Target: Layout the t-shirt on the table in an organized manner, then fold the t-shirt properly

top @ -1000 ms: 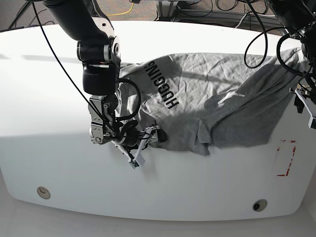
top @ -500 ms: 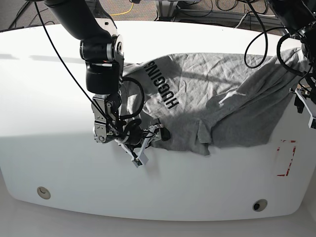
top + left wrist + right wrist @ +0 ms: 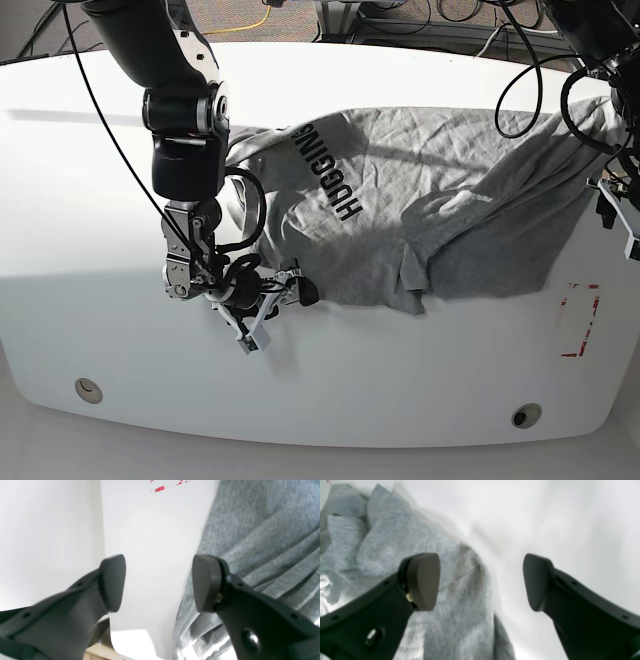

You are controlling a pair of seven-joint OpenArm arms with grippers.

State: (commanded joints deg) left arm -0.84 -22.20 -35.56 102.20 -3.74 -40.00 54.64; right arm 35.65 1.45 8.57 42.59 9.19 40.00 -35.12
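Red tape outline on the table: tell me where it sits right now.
In the base view, the red tape outline lies on the table at lower right, beyond the grey t-shirt's edge and above the right-hand round hole.

Robot arms (image 3: 185,150) showing glossy black rounded segments, black cables (image 3: 263,205) looping alongside, silver-white angular parts (image 3: 250,328) edging the near end, dark grey rounded fingertips (image 3: 112,582) tipping the grippers

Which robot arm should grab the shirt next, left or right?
Probably the right: its open claw has the shirt's edge between its fingers. The left claw is open too, but mostly bare table shows between its fingers.
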